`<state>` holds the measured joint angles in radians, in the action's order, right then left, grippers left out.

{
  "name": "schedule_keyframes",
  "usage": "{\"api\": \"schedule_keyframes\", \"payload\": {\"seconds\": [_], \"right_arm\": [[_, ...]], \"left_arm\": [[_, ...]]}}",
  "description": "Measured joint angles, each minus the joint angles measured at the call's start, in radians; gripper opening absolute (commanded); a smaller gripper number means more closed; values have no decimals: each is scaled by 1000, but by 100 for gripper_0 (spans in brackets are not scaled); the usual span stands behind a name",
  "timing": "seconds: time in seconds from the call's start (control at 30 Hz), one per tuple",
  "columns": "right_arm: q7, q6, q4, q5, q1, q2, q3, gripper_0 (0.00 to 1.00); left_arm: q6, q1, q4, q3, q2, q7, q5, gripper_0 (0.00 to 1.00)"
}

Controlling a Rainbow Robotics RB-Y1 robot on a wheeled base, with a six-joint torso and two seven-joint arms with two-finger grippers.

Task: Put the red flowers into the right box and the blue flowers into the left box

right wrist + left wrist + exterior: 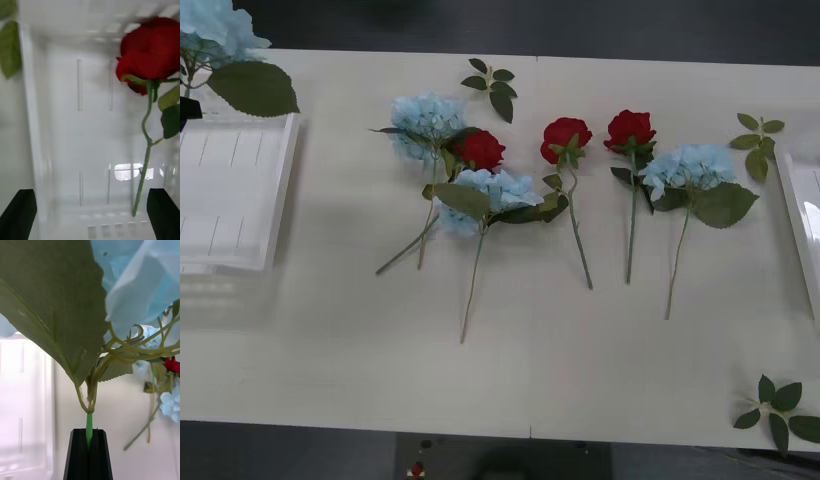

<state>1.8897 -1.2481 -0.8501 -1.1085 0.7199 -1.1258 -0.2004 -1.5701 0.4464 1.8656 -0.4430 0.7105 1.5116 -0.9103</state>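
Observation:
My left gripper is shut on the green stem of a blue flower, held upright with its big leaf beside the left box. In the front view that blue flower hangs at the far left corner, above the left box. My right gripper is open over the right box, where one red flower sits free of the fingers. Three red flowers and three blue flowers lie mid-table.
Loose green leaf sprigs lie at the far middle, the far right and the near right corner. The right box's edge runs along the table's right side. One rose lies tangled between two hydrangeas.

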Motion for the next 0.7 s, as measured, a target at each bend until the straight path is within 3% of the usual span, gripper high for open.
{"api": "schedule_keyframes", "payload": {"seconds": [0.33, 0.53, 0.7], "right_arm": [[-107, -265, -255, -34, 0, -40, 25, 86], [-278, -278, -310, -136, -15, -38, 25, 86], [-423, -174, -457, -169, -127, -38, 25, 86]], "left_arm": [[221, -50, -25, 75, 119, 0, 105, 0], [412, -64, -157, 164, 132, 0, 106, 0], [539, -64, -242, 234, 132, 0, 125, 0]]}}
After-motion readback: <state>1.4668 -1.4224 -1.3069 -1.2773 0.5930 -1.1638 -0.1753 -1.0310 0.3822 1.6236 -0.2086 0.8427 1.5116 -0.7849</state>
